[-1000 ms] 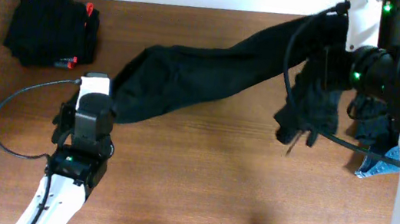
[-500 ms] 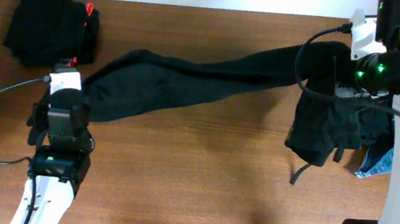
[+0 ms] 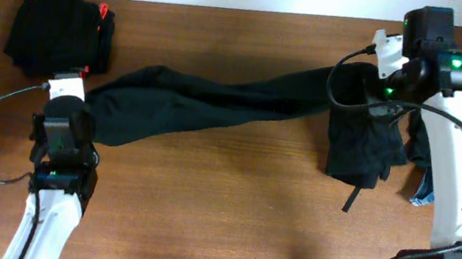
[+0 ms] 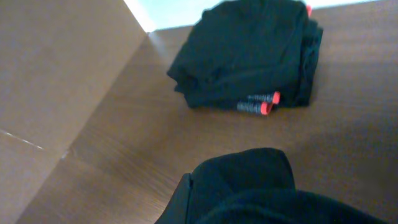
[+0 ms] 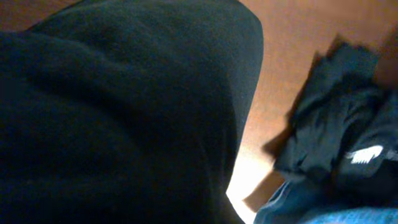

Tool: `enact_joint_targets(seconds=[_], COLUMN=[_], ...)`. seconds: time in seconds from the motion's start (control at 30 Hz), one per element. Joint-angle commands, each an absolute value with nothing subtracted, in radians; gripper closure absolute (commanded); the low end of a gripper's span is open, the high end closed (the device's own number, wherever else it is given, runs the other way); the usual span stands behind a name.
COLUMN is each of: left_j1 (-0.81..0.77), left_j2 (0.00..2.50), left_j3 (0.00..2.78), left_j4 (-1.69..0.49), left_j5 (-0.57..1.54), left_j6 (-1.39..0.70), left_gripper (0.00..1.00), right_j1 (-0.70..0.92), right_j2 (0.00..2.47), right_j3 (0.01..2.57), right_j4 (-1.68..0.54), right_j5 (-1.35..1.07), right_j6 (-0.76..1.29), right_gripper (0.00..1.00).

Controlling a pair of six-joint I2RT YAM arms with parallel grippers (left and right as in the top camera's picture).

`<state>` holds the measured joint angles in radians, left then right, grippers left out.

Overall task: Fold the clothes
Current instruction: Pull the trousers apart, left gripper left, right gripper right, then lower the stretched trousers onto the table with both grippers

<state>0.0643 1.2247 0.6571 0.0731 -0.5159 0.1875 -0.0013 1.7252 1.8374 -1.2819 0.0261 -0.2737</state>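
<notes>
- Black cloth, long trousers [image 3: 208, 100], stretched across the far half of the table between the two arms, with the middle hanging clear of the wood in loose wrinkles.
- Right end bunched up and hanging as a dark clump under the right gripper [image 3: 371, 81]; fingers buried in fabric in both views, judged clamped tight on that end.
- Left end at the left gripper [image 3: 74, 95]; no fingers visible from the wrist, only a rounded black fold at the bottom edge; judged pinched closed on that end.
- Handling, as a guess: soft, limp, fairly light, too floppy to keep a crease unaided, prone to slumping and twisting once slack; neither fragile nor slippery.
- Best hold probably at seamed edges such as waistband and hems, thick enough there for a pinch through every layer.
- Folded stack [image 3: 56, 30] of black cloth with red tabs at far left, near the trousers but apart.
- Loose heap [image 3: 419, 145] with blue denim [image 3: 430, 193] at far right, behind the right arm.
- Brown wooden table [image 3: 229, 210] beneath everything.
</notes>
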Motion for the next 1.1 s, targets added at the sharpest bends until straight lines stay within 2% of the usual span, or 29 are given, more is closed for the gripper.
enact_joint_targets(seconds=[0.0, 0.17, 0.43, 0.77, 1.07], left_j1=[0.089, 0.131, 0.2, 0.207, 0.207], left_j2=[1.275, 1.298, 1.298, 1.299, 1.402], left_j3=[0.657, 0.657, 0.657, 0.657, 0.657], left_j4=[0.105, 0.121, 0.127, 0.126, 0.096], left_j5=[-0.513, -0.512, -0.443, -0.432, -0.384], left_j6=[0.189, 0.189, 0.189, 0.189, 0.189], left_gripper=[1.0, 1.0, 1.0, 1.0, 1.0], right_j1=[-0.009, -0.014, -0.062, -0.112, -0.112], right_j2=[1.705, 1.705, 1.713, 1.783, 1.871], right_j3=[1.847, 1.847, 1.845, 1.842, 1.842], right_j4=[-1.227, -1.15, -1.06, -1.067, -1.133], right_j5=[0.038, 0.039, 0.03, -0.108, -0.128], right_j6=[-0.397, -0.499, -0.528, -0.528, -0.516], right_gripper=[0.96, 0.96, 0.96, 0.96, 0.96])
